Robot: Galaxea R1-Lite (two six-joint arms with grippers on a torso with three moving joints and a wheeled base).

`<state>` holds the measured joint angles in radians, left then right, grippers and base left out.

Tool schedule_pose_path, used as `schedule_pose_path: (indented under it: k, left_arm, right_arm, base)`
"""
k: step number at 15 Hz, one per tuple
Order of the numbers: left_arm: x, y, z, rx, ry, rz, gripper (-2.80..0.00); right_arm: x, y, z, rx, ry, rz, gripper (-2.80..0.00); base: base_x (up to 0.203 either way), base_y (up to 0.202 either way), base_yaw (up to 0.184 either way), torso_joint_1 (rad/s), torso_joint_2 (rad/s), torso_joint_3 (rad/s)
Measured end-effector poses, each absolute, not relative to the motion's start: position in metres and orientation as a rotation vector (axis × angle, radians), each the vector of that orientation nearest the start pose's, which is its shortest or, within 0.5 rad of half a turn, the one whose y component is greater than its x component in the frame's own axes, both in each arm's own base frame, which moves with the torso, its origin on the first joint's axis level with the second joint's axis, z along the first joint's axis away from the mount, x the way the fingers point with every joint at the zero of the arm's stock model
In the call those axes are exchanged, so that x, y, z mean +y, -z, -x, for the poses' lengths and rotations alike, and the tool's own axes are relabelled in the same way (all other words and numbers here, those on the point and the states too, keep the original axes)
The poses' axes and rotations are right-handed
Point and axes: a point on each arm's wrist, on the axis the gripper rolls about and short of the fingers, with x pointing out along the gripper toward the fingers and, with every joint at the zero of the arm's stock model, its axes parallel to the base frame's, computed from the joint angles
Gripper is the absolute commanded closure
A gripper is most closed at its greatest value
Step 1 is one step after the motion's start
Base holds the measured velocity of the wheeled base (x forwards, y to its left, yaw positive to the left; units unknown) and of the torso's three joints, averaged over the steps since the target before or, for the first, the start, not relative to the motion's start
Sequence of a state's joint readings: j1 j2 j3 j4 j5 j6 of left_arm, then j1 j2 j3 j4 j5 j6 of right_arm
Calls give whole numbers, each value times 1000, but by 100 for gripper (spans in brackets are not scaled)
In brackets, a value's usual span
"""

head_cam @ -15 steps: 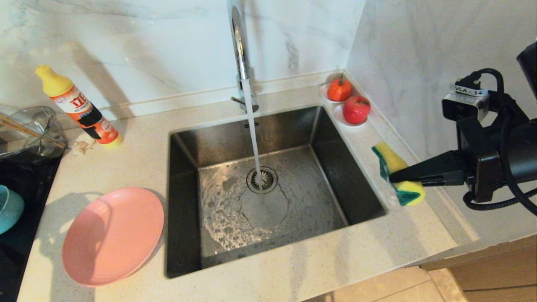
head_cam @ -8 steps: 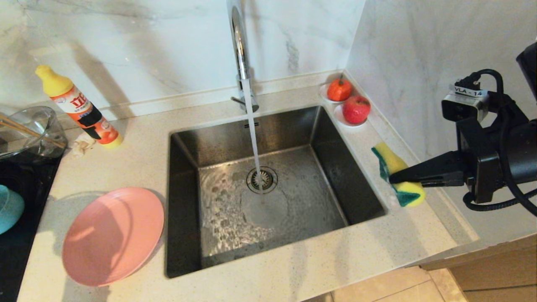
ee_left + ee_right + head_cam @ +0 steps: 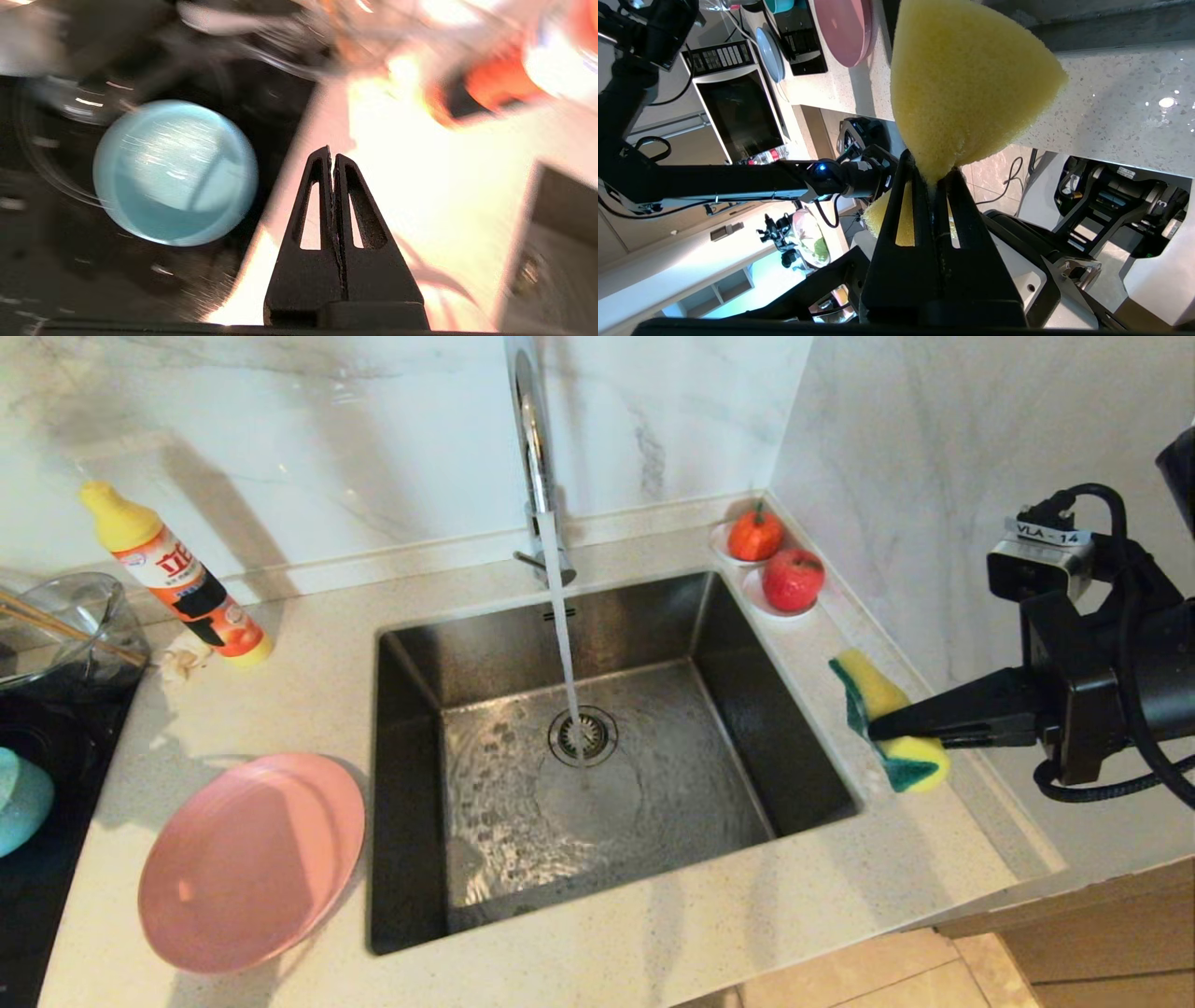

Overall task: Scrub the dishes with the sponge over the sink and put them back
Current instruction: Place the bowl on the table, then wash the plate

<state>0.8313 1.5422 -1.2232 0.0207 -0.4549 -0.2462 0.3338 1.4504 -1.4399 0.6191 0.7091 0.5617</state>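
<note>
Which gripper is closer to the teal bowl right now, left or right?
Left. The left gripper, shut and empty, hangs beside the teal bowl on the black surface. The right gripper is far across the sink, clamped on the sponge.

Tap (image 3: 537,457) and stream above sink (image 3: 411,644)

A white tag (image 3: 1046,533) on the right wrist reads "VLA - 14".
</note>
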Motion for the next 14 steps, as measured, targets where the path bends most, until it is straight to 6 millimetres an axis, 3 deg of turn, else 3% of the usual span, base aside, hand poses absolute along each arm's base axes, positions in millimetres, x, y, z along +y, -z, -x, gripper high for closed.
schedule_pose_path:
  k: [3, 6, 11, 12, 14]
  left_arm:
    - [165, -285, -214, 311, -277, 459, 0]
    - [131, -269, -230, 469, -151, 469, 0]
    - [119, -234, -242, 647, -140, 420, 0]
    - [118, -227, -241, 699, -137, 405, -280]
    - [118, -221, -239, 743, -129, 391, -280]
  right_arm:
    - [85, -312, -201, 927, -799, -617, 0]
    - [85, -311, -201, 930, -796, -617, 0]
    - [86, -310, -202, 931, -794, -617, 0]
    - [86, -309, -203, 934, -794, -616, 0]
    - [86, -307, -203, 940, -791, -616, 0]
  base:
    - [0, 0, 0, 0, 0, 0]
    - [0, 0, 0, 0, 0, 0]
    - [0, 0, 0, 0, 0, 0]
    - [0, 0, 0, 0, 0, 0]
    - [0, 0, 0, 0, 0, 0]
